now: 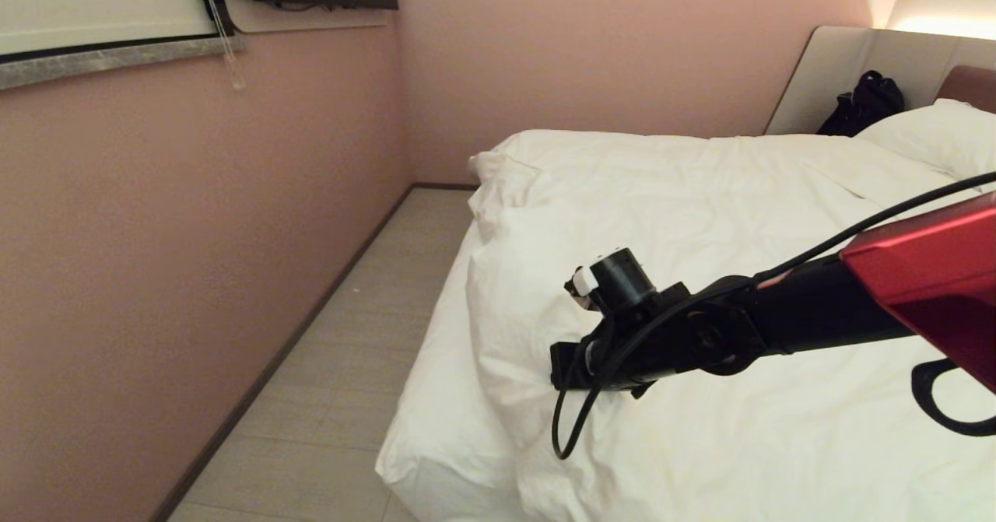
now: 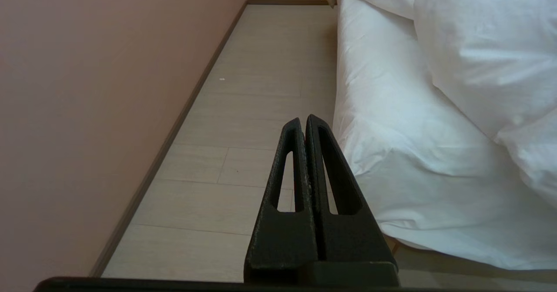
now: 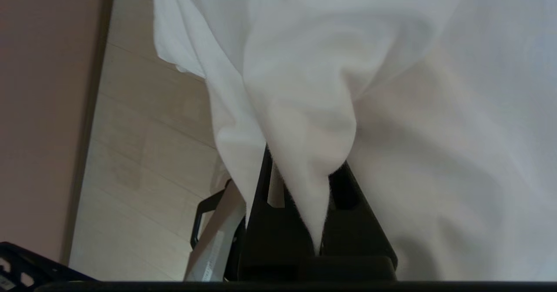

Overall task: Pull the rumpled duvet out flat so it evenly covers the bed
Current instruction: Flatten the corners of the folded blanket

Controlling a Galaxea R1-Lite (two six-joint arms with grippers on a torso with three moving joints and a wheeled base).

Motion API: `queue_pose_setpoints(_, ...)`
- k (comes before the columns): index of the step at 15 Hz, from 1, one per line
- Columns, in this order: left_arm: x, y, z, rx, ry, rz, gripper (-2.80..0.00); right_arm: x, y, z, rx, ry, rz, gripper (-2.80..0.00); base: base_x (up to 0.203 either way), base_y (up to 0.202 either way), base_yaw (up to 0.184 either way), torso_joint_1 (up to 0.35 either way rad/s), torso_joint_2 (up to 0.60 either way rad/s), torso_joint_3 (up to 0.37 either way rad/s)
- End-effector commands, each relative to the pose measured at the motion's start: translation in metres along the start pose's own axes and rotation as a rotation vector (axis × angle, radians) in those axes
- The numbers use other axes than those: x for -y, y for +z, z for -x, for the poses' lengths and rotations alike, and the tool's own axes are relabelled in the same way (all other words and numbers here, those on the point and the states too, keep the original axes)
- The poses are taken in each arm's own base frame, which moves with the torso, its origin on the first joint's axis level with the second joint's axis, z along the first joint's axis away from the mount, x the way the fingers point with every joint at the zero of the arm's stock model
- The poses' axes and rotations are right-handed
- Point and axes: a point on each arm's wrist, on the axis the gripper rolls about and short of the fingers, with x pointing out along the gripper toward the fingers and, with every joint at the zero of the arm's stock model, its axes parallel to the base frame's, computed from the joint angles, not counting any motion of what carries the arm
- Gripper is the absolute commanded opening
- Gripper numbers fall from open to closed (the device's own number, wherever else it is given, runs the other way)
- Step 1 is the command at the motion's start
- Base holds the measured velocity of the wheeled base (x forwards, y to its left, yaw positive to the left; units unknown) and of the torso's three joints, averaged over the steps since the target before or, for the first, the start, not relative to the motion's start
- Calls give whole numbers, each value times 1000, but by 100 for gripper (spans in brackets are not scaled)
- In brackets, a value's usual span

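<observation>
Across the right half of the head view lies the low double bed (image 1: pixel 436 397) with its white-sheeted mattress, and upon it the thick, puffy white duvet (image 1: pixel 700 195), wrinkled and bunched into a raised fold along the bed's left edge, where it mostly stops short of the side. At the head end a plump white pillow (image 1: pixel 934 133) rests against the beige surround panel (image 1: pixel 840 63); a black bag (image 1: pixel 864 102) sits beside the pillow, against that panel. Pale wood-look plank flooring (image 1: pixel 334 366) runs between the bed and the pink wall (image 1: pixel 194 234).

Right arm — black with a red upper segment — reaches in from the right over the duvet, ending at the fabric near the bed's left edge. The right gripper (image 3: pixel 317 222) is clenched on a pinch of the duvet; in the right wrist view the white cloth gathers into a peak that disappears between the black fingers (image 3: pixel 261 205).

Left gripper (image 2: pixel 304 129) — fingers pressed together and empty — hangs over the floor, just beside the sheeted side of the mattress.
</observation>
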Motion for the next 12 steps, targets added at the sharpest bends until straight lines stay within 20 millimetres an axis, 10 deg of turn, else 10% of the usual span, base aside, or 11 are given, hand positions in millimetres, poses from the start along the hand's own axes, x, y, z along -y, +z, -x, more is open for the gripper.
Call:
queue_pose_setpoints(1, 0, 0, 0, 1, 0, 0, -280, 5, -3, -11, -11, -43, -7, 0, 0, 0, 0, 0, 0, 0)
queue_pose_setpoints(12, 0, 0, 0, 1, 0, 0, -280, -23, 47, 96, 275, -68, 91, 0, 0, 0, 0, 0, 0, 0)
